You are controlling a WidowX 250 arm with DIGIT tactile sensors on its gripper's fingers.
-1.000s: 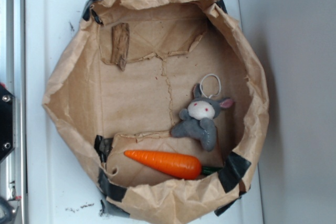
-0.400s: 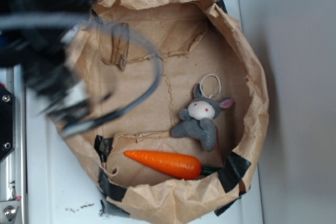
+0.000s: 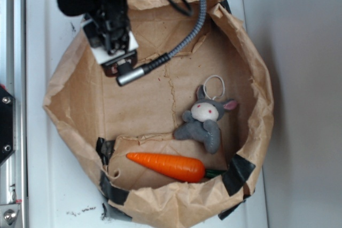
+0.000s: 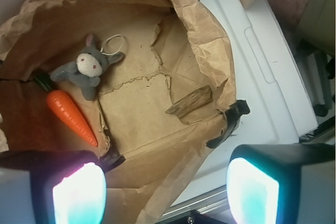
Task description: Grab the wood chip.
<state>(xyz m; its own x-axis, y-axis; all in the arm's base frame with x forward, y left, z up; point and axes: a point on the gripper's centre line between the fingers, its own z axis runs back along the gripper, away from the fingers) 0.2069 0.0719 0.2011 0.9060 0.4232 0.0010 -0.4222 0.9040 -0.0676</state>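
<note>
- Wood chip [image 4: 190,103]: in the wrist view it lies flat on the paper floor of the bag [image 4: 136,129], close to the bag's right-hand wall and just beside a torn flap of paper; nothing touches it.
- Gripper [image 4: 165,190]: its two fingers [image 4: 79,195] show at the bottom of the wrist view, glowing and set wide apart, with bag paper, white surface and a metal rail between them. The chip sits beyond the gap, nearer the right-hand finger than the left-hand one, and clear of both.
- In the exterior view the gripper [image 3: 118,62] hangs over the upper left part of the bag and hides the chip from that camera. A grey cable [image 3: 184,30] curves from the arm over the bag's top rim and down to a metal plug beside the gripper.
- Bunny [image 3: 206,121]: a small grey plush with a white face and a white loop at its head, lying on the bag floor toward the right side, well apart from the gripper.
- Carrot [image 3: 168,166]: orange, lying along the bag's lower edge just below the bunny, its green end by a patch of black tape [image 3: 239,172].
- The bag is rolled down into a low, crumpled wall around everything and stands on a white surface [image 3: 53,185].
</note>
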